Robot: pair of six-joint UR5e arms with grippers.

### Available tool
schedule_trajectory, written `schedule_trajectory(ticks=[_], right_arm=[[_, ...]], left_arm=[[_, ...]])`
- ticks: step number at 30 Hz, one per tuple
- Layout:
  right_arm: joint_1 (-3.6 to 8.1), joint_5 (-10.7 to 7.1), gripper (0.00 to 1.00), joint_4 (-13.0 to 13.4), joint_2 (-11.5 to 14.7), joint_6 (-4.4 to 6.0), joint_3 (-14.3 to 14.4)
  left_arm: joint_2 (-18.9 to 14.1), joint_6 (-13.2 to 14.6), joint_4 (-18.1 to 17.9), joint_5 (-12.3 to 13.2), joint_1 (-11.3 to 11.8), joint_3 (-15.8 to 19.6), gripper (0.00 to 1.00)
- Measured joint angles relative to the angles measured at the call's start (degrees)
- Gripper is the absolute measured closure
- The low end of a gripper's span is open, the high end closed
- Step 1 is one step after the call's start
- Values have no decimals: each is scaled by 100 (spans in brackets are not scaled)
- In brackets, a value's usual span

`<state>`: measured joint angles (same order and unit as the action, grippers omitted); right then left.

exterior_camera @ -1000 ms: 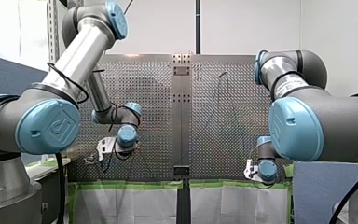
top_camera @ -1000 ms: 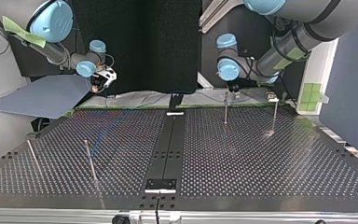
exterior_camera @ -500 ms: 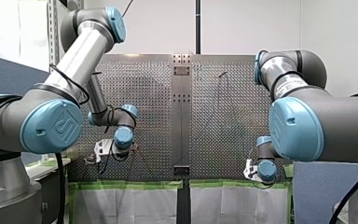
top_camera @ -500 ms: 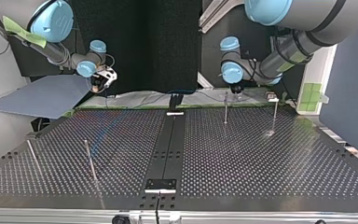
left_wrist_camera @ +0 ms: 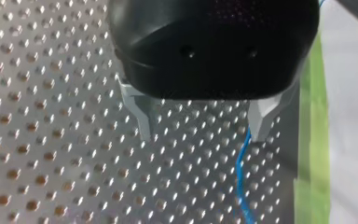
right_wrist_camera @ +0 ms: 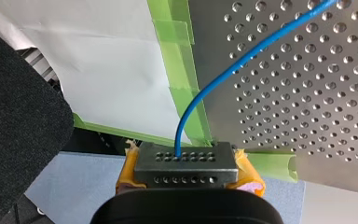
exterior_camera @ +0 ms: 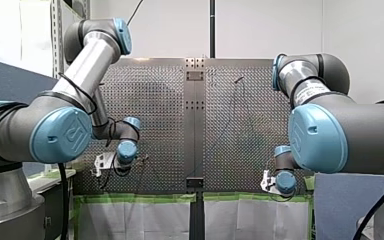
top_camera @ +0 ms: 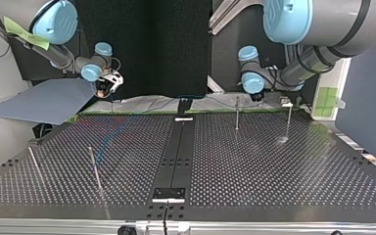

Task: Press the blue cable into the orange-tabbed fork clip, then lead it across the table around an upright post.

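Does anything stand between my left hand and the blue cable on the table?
Nothing visible does. My left hand is open over the perforated table, and the blue cable lies bare just ahead of one finger.

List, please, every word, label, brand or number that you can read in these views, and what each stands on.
No text can be read as words in any view.
Embossed emblem, letters not legible: on my left arm's blue joint cap.
Dark printed label, too blurred to read: on my right arm's silver collar.
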<state>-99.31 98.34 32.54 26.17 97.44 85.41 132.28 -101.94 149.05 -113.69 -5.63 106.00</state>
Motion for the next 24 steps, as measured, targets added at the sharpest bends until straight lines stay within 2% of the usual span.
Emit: schedule_trajectory(ticks=[5,10,16,24], right_arm=[[-27,1,100,-5,0,-4,-13],[-47,6,100,-12,-1,-13,-17],[-79,17,100,-39,0,-75,-38],[-105,19,100,-53,0,-92,-53]], left_arm=[[57,116,31,0,246,-87,2],[262,328,193,44,461,-276,2],[557,554,224,211,534,-371,2],[859,613,184,539,504,-387,2]])
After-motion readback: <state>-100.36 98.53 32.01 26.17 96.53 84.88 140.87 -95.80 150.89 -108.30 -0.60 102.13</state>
